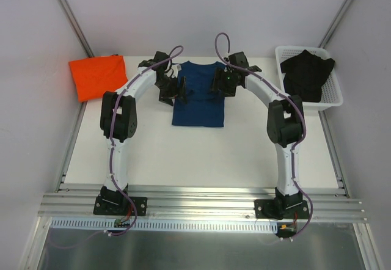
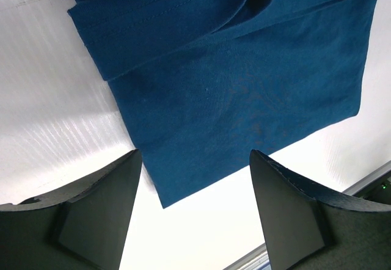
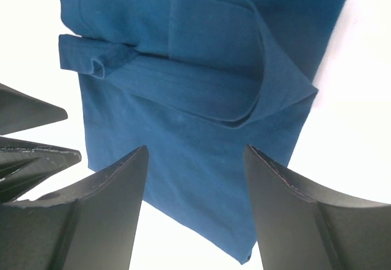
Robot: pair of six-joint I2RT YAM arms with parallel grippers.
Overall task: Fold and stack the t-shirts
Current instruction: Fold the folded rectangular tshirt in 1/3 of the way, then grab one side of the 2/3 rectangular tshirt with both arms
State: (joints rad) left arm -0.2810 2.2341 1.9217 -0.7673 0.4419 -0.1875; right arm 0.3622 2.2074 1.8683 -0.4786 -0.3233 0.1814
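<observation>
Overhead view plus two wrist views.
The top camera looked down from above and behind the arms onto the desk. Each wrist camera sat close behind its own tool, left tool and right tool, facing the navy blue t-shirt just ahead, which all three views shared.

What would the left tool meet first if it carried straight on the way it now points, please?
Most likely the blue shirt, lying flat on the table right ahead of the left tool, which stands open; how far off is hard to judge.
</observation>
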